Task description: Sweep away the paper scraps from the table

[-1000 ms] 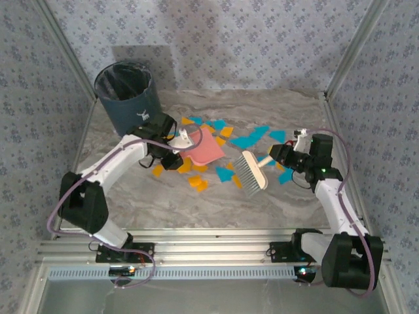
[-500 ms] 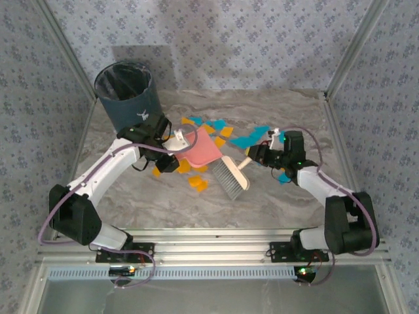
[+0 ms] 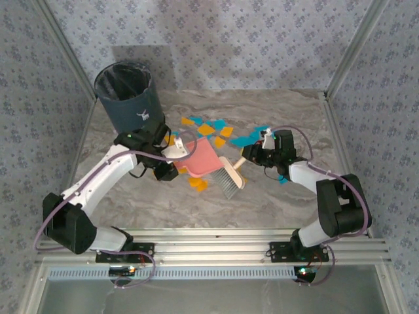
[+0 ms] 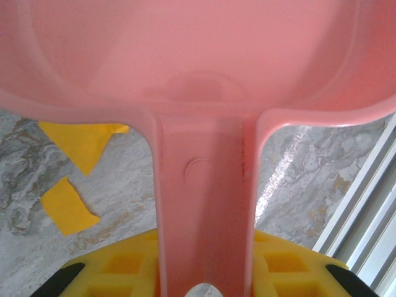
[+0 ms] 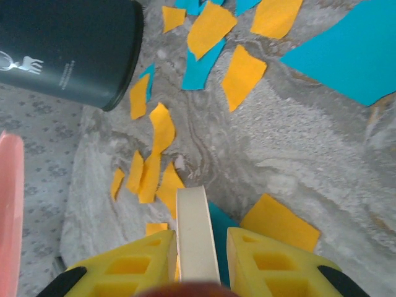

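Left gripper (image 3: 169, 161): holds pink dustpan (image 3: 204, 159).
Right gripper (image 3: 256, 155): holds brush (image 3: 229, 178).
Brush: touching dustpan's right side.
Paper scraps (image 3: 207, 129): scattered around them on table (image 3: 262, 203).

A dark blue cylindrical bin (image 3: 134, 108), apparently lined in black, is seen far left; a pink plastic dustpan (image 3: 204, 159) is pictured just beside a cream-handled brush (image 3: 230, 180).

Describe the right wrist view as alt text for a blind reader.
The right tool grips a cream brush handle above a marble table strewn with orange and blue paper scraps. A dark bin sits top left, a pink dustpan edge at left.
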Robot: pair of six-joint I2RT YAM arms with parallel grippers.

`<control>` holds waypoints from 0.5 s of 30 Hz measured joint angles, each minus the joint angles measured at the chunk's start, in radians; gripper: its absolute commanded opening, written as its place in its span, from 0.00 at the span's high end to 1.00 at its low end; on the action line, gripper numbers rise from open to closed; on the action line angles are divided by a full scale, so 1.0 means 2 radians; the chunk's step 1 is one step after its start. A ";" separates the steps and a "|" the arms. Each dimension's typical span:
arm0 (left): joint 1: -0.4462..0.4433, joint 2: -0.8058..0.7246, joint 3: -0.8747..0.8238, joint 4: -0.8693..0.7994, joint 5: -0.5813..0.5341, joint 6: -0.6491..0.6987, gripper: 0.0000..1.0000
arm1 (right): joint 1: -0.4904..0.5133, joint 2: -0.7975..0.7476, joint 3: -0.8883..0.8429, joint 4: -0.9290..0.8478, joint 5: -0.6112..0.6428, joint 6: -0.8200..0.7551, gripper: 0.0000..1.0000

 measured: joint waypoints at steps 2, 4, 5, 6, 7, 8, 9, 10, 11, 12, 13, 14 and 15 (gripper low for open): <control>-0.006 0.001 -0.002 -0.001 0.000 0.004 1.00 | -0.004 -0.011 0.000 -0.021 0.016 -0.013 1.00; -0.009 0.001 -0.004 -0.001 0.000 0.009 1.00 | -0.009 -0.022 0.000 -0.035 0.027 -0.021 1.00; -0.012 0.001 -0.005 0.000 0.000 0.012 1.00 | -0.011 -0.029 0.000 -0.042 0.035 -0.025 1.00; -0.014 0.001 -0.007 0.000 0.000 0.015 1.00 | -0.014 -0.039 0.000 -0.051 0.044 -0.029 1.00; -0.015 0.001 -0.010 0.000 0.000 0.019 1.00 | -0.017 -0.051 0.000 -0.061 0.057 -0.034 1.00; -0.017 0.001 -0.012 0.000 0.000 0.021 1.00 | -0.018 -0.058 0.000 -0.066 0.064 -0.036 1.00; -0.019 0.001 -0.015 0.000 0.000 0.025 1.00 | -0.020 -0.071 0.000 -0.075 0.078 -0.039 1.00; -0.021 0.001 -0.016 -0.001 0.000 0.027 1.00 | -0.021 -0.081 0.000 -0.083 0.091 -0.043 1.00; -0.022 0.001 -0.017 -0.001 0.000 0.028 1.00 | -0.022 -0.089 -0.001 -0.089 0.101 -0.045 1.00; -0.024 0.001 -0.017 -0.001 0.000 0.030 1.00 | -0.024 -0.100 -0.001 -0.097 0.115 -0.047 1.00; -0.026 0.001 -0.017 -0.001 0.000 0.032 1.00 | -0.025 -0.111 -0.003 -0.105 0.128 -0.049 1.00; -0.027 0.001 -0.017 -0.001 0.000 0.032 1.00 | -0.027 -0.120 -0.005 -0.110 0.140 -0.051 1.00; -0.029 0.001 -0.017 0.000 0.000 0.033 1.00 | -0.028 -0.131 -0.007 -0.119 0.153 -0.053 1.00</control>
